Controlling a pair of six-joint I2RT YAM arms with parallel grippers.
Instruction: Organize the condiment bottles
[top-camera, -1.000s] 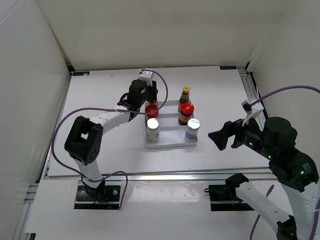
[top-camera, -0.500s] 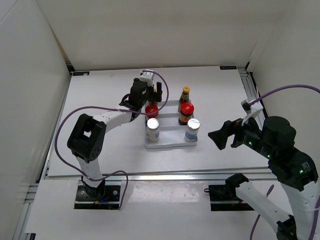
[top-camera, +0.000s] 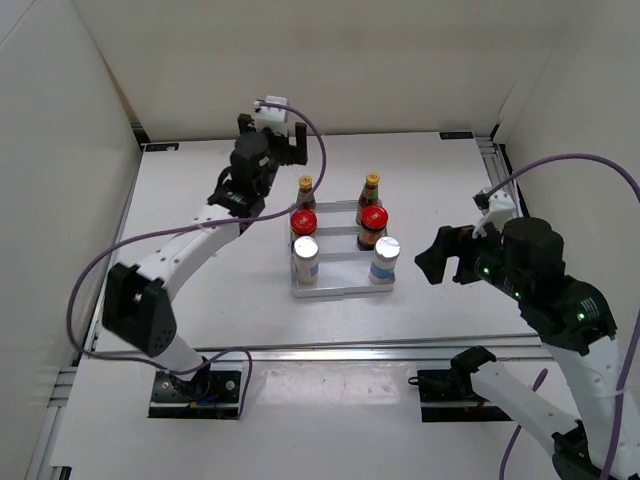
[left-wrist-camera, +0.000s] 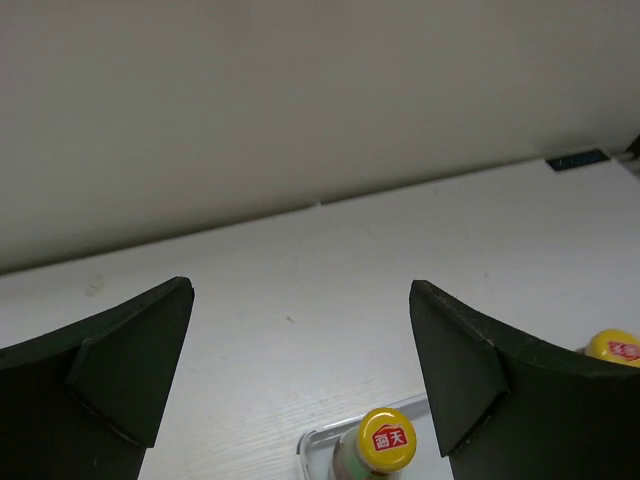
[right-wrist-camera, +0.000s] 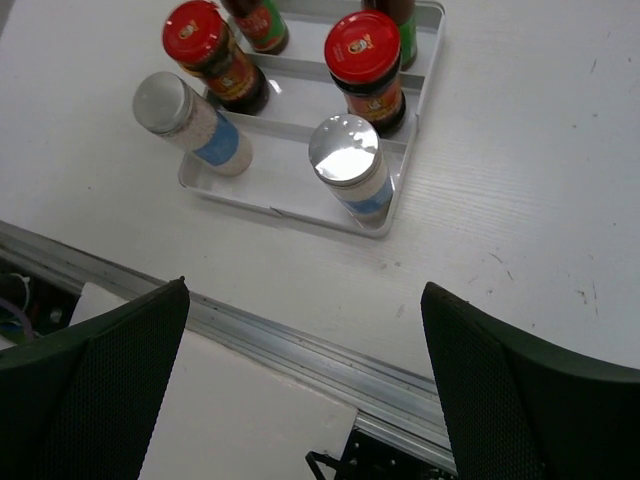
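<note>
My left end effector (left-wrist-camera: 300, 291), wide and empty, hangs high beyond the tray's (top-camera: 340, 291) far-left corner. Six bottles (top-camera: 372, 218) stand in the tray. My right end effector (right-wrist-camera: 303, 290), also wide, hovers off its right edge.

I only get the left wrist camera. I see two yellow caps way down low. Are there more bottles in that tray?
Observer: Yes, six in all stand in the tray, in two columns of three.
Operator: What's in front of the yellow-capped bottles?
Observer: Two red-lidded jars, then two shakers nearest the arms.
Operator: Where's the other arm?
Observer: The right gripper hangs open to the right of the tray, holding nothing.
</note>
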